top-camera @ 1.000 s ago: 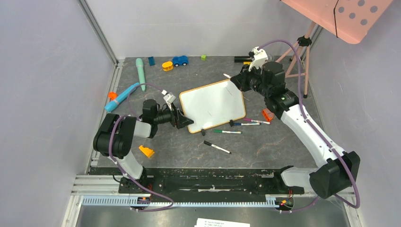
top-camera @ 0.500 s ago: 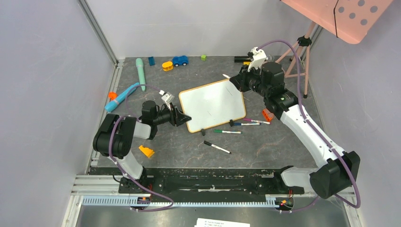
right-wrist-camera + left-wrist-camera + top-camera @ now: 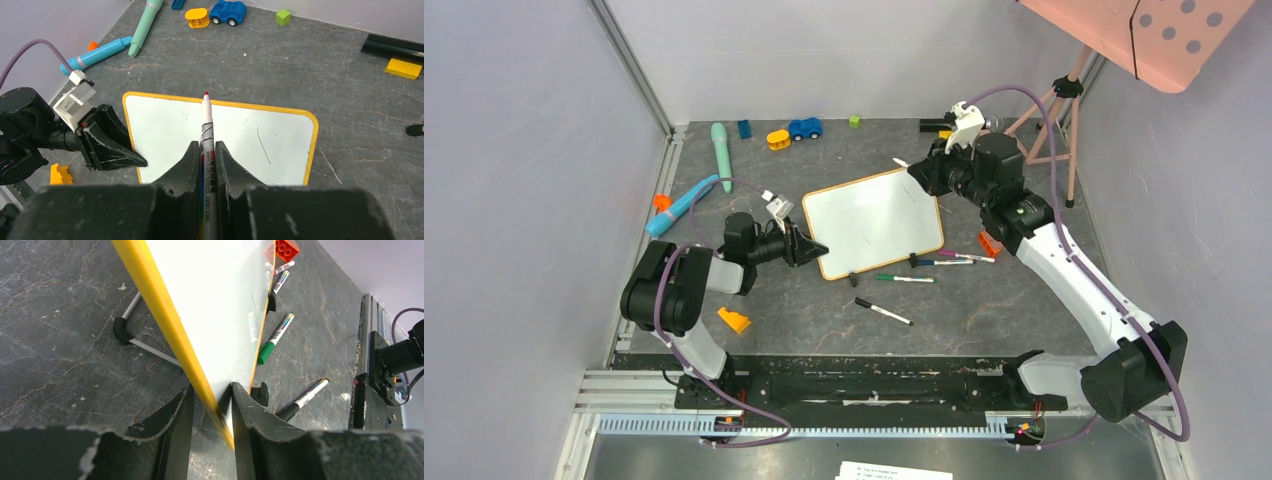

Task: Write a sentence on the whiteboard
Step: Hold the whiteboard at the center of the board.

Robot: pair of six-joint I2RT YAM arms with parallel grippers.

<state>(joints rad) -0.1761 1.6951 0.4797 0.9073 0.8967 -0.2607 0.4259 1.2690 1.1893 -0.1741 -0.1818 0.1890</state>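
The whiteboard (image 3: pixel 874 220), white with a light-wood frame, lies slightly tilted on the dark table. It also shows in the right wrist view (image 3: pixel 250 145) and the left wrist view (image 3: pixel 215 300). No red sentence shows on it, only a faint thin stroke (image 3: pixel 263 146). My left gripper (image 3: pixel 812 250) is part open at the board's near-left corner (image 3: pixel 212 390). My right gripper (image 3: pixel 921 172) is shut on an uncapped red-tipped marker (image 3: pixel 206 130). The marker's tip sits over the board's far edge, near the frame.
Loose markers lie by the board's near edge: a green one (image 3: pixel 904 278), a black-capped one (image 3: pixel 882 311) and others (image 3: pixel 954 260). Orange bricks (image 3: pixel 733 320) (image 3: pixel 989 243), a blue pen toy (image 3: pixel 682 205), a toy car (image 3: pixel 804 128) and a tripod (image 3: pixel 1064 120) surround it.
My right gripper with the marker has barely moved. My left gripper has partly closed at the board's corner.
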